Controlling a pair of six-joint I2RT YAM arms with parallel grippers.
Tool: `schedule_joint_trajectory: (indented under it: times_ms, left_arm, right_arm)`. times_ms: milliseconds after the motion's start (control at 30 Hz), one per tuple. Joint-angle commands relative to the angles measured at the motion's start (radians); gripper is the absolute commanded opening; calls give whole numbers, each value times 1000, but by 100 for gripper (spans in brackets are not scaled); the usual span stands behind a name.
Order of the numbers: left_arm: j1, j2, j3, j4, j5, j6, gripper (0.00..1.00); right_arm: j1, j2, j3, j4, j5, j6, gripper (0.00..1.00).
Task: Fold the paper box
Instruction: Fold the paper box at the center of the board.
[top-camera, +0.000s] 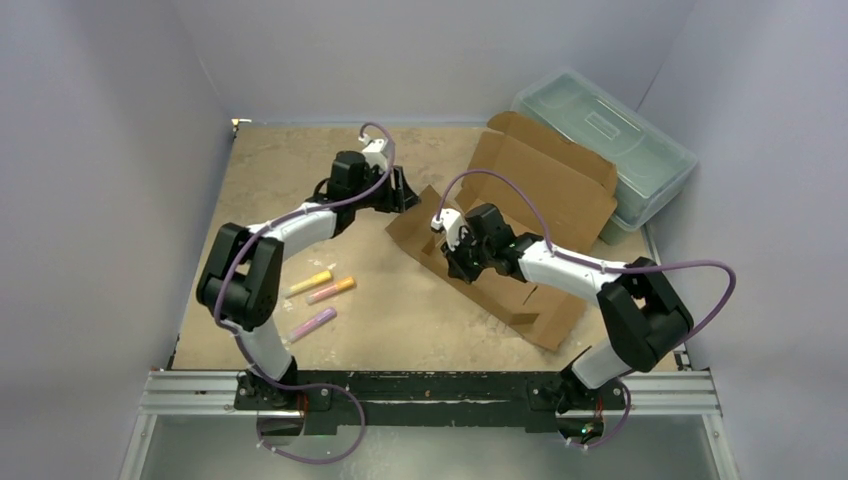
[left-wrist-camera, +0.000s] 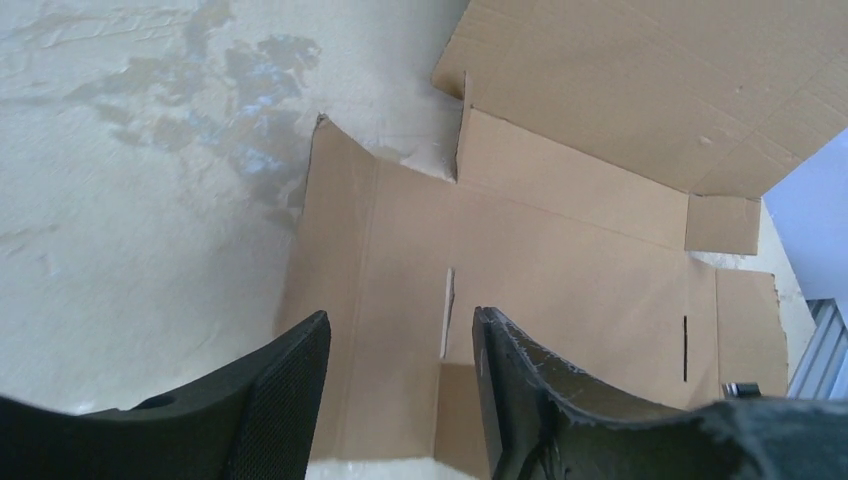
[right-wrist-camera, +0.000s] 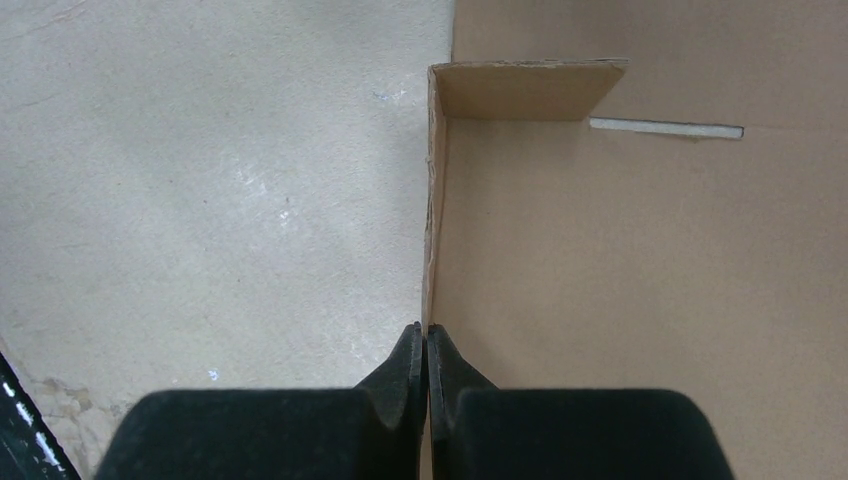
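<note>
Jaws, right: the right gripper (right-wrist-camera: 427, 335) was pinched fully closed on the top edge of a thin upright cardboard wall, 1 finger on each face.
Jaws, left: the left gripper (left-wrist-camera: 400, 320) stood about half open with nothing between its fingers, hovering by the far left edge of the cardboard.
Table (top-camera: 270, 180): a tan, scuffed board inside pale walls, with both arm bases at its near edge.
Paper box (top-camera: 545, 185): a plain brown die-cut sheet, mostly unfolded, lay on the right half of the table. It ran from near the right arm's base out to the far right corner. Its far panel reached the toolbox in the top view. The wall along its left edge stood up, with a small tab bent inward at the far end.
Toolbox (top-camera: 610, 140): translucent grey-green plastic with the lid on, in the far right corner behind the sheet.
Sticks: 3 short marker-like sticks lay on the left half, well apart from the sheet: yellow stick (top-camera: 308, 283), orange stick (top-camera: 331, 290) just beside it, and purple stick (top-camera: 313, 323) nearer the bases.
</note>
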Motion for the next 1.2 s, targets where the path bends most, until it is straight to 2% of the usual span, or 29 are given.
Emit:
schedule_joint_trajectory:
  times_ms: [0, 100, 233, 300, 400, 567, 700, 833, 1067, 1167]
  left_arm:
    - [28, -146, -101, 83, -73, -10, 56]
    - [33, -249, -222, 80, -199, -22, 66]
    - [39, -323, -373, 111, -234, -94, 81]
    - [49, -316, -417, 118, -211, -151, 82]
    - [51, -281, -497, 253, -153, -230, 82]
    - [51, -190, -495, 345, -143, -279, 81]
    - [53, -128, -451, 373, -155, -291, 78]
    - [53, -59, -402, 422, -114, -305, 70]
    - [71, 28, -424, 641, 10, -381, 59]
    - [94, 87, -429, 793, 112, -442, 40]
  right_arm:
    - [-13, -2, 35, -19, -18, -14, 0]
    - [-15, 1, 35, -20, -20, -13, 0]
    - [-18, 10, 41, -24, -26, -12, 0]
    - [-20, 11, 43, -26, -27, -13, 0]
    - [-27, 9, 41, -25, -36, -12, 0]
    - [-51, 8, 44, -33, -71, -11, 0]
    - [-56, 13, 47, -36, -82, -12, 0]
    - [-59, 17, 48, -39, -83, -13, 0]
    - [-61, 17, 50, -40, -86, -12, 0]
    - [-62, 17, 50, -39, -85, -13, 0]
